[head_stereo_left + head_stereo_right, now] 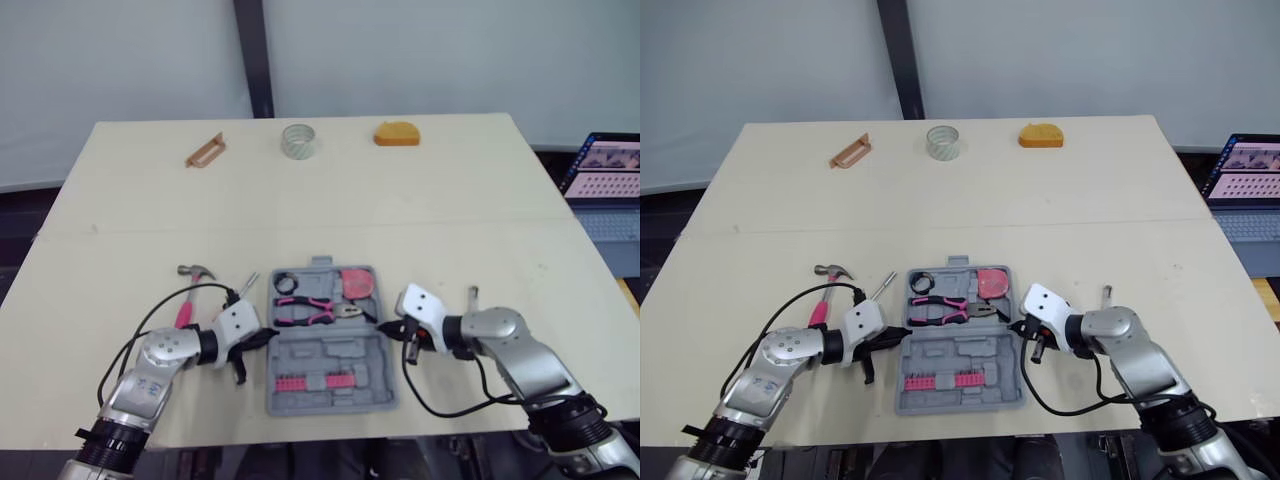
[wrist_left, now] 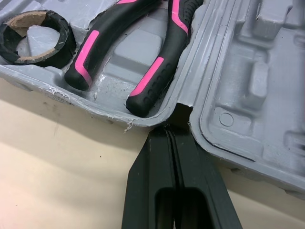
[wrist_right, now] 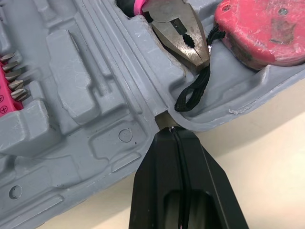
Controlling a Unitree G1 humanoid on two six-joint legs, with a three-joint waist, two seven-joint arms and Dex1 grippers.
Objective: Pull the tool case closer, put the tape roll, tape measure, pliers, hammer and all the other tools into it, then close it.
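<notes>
Nearest the camera, the left gripper [image 2: 172, 138] was seen with its fingers [image 2: 152, 167] pressed together, the tips set against the hinge notch on the left edge of the tool case [image 1: 340, 350]. The right gripper [image 3: 174, 136] was likewise closed, its fingers [image 3: 157, 171] tip-first against the matching notch on the right edge of the tool case. Nothing was visibly held between either pair.

The tool case lay open and flat on the desk [image 1: 450, 200], close to the robot, so the pulling step was judged done or nearly done. Three items were already seated in its far half: a black tape roll [image 1: 283, 281], the pliers [image 1: 312, 311] and the red tape measure [image 1: 355, 283]. Two strips of pink bits [image 1: 305, 382] were seated in its near half.

Several items were left outside. The hammer [image 1: 196, 272] and a screwdriver [image 1: 243, 287] lay just left of the tool case, and a small tool [image 1: 473, 297] lay to its right. Well beyond the tool case, three more items were lined up: a brown handled tool [image 1: 205, 150], a clear tape roll [image 1: 299, 140] and an orange object [image 1: 397, 133].

Roughly half the loading was judged outstanding, and the lid was not yet closed.
</notes>
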